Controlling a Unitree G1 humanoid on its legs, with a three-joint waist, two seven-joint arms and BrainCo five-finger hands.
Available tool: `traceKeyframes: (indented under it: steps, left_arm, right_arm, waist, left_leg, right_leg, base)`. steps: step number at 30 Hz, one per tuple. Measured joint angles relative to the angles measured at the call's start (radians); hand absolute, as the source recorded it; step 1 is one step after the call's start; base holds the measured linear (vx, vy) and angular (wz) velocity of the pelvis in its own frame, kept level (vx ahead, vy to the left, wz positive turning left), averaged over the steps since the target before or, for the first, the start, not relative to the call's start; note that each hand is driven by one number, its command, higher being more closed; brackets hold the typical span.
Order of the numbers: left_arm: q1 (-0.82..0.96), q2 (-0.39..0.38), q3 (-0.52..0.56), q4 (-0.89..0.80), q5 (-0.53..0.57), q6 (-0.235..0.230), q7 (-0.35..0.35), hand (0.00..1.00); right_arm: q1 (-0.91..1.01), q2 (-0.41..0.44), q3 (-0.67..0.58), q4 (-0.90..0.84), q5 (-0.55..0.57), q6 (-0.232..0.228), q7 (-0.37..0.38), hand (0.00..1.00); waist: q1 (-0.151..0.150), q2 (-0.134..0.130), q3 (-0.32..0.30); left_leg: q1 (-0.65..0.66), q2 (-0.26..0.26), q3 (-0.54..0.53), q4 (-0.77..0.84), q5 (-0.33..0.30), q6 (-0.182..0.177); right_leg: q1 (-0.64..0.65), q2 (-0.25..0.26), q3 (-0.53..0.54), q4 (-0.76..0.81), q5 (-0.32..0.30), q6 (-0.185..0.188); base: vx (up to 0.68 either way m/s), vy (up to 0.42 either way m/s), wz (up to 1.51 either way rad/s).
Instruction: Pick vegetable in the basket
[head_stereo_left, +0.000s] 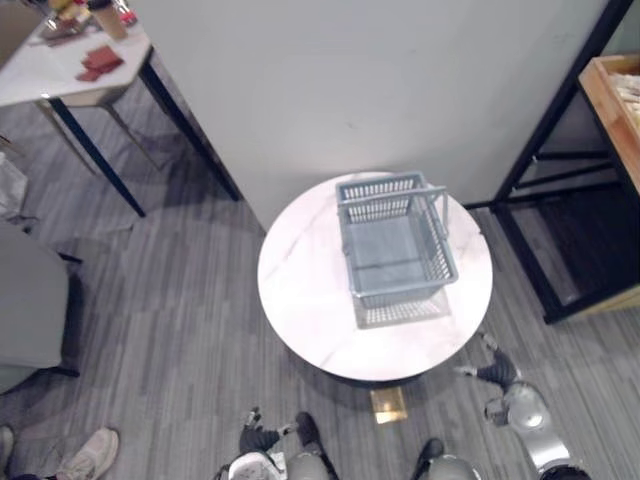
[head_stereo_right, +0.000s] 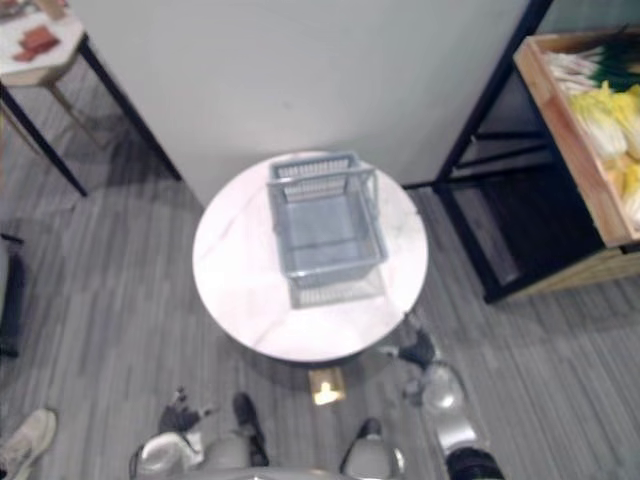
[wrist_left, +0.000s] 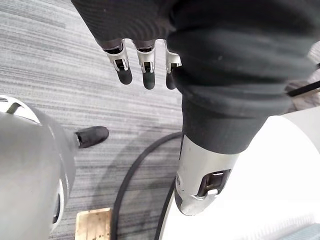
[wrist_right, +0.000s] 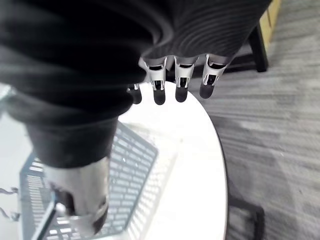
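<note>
I have the round white table (head_stereo_left: 300, 290) before me, a wooden crate (head_stereo_right: 560, 125) off to my right and well apart from it, and 1 grey basket (head_stereo_left: 395, 250) resting on the table's far half. The leafy vegetables (head_stereo_right: 605, 110) lie in that crate. My 2 hands, left hand (wrist_left: 146, 70) and right hand (wrist_right: 181, 82), hang low on the table's near side, fingers loosely straight, gripping nothing.

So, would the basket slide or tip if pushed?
It would probably slide: the basket looks empty and its walls are thin mesh, so it is likely light, and the table top looks smooth. Its wide flat base suggests it won't tip easily.
</note>
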Motion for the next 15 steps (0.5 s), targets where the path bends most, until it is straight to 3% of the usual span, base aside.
traceKeyframes:
  steps: [3, 7, 9, 11, 15]
  left_arm:
    - [0.003, 0.013, 0.000, -0.006, 0.005, 0.000, 0.000, 0.00]
    - [0.005, 0.028, -0.002, -0.007, 0.074, 0.001, -0.004, 0.00]
    - [0.002, 0.029, -0.001, 0.010, 0.078, 0.002, -0.003, 0.00]
    - [-0.011, 0.046, 0.002, 0.045, 0.079, 0.010, 0.001, 0.00]
    - [-0.021, 0.045, 0.043, 0.060, 0.079, 0.010, 0.013, 0.00]
  right_arm:
    - [-0.033, -0.043, -0.012, -0.111, -0.032, -0.001, -0.026, 0.00]
    - [-0.178, -0.153, -0.006, -0.247, -0.076, -0.015, -0.067, 0.00]
    - [-0.256, -0.205, 0.031, -0.290, -0.078, -0.019, -0.085, 0.00]
    - [-0.351, -0.227, 0.099, -0.312, -0.087, -0.019, -0.090, 0.00]
    - [-0.631, -0.269, 0.271, -0.226, -0.118, -0.020, -0.088, 0.00]
  waist:
    - [-0.001, -0.009, 0.000]
    - [0.004, 0.007, 0.009]
    - [0.006, 0.026, 0.018]
    - [0.013, 0.005, 0.032]
    - [0.053, 0.005, 0.055]
  left_leg:
    - [0.006, -0.008, 0.003, 0.000, 0.000, 0.000]
    - [-0.021, -0.006, -0.001, -0.004, -0.041, -0.016]
    - [-0.046, 0.005, -0.004, -0.004, -0.110, 0.003]
    - [-0.086, -0.011, -0.005, -0.006, -0.111, 0.002]
    - [-0.131, -0.029, -0.015, -0.006, -0.105, 0.012]
  right_leg:
    - [-0.005, -0.004, 0.027, -0.016, 0.022, 0.003]
    - [-0.084, -0.012, 0.084, -0.016, 0.040, 0.016]
    - [-0.122, 0.002, 0.097, -0.013, 0.055, 0.020]
    - [-0.156, -0.011, 0.107, -0.032, 0.086, 0.030]
    - [-0.175, -0.017, 0.103, -0.081, 0.140, 0.026]
  base:
    - [-0.03, 0.020, -0.20]
    - [-0.12, 0.044, -0.40]
    - [-0.11, 0.065, -0.23]
    - [-0.09, 0.043, -0.03]
    - [-0.04, 0.030, 0.08]
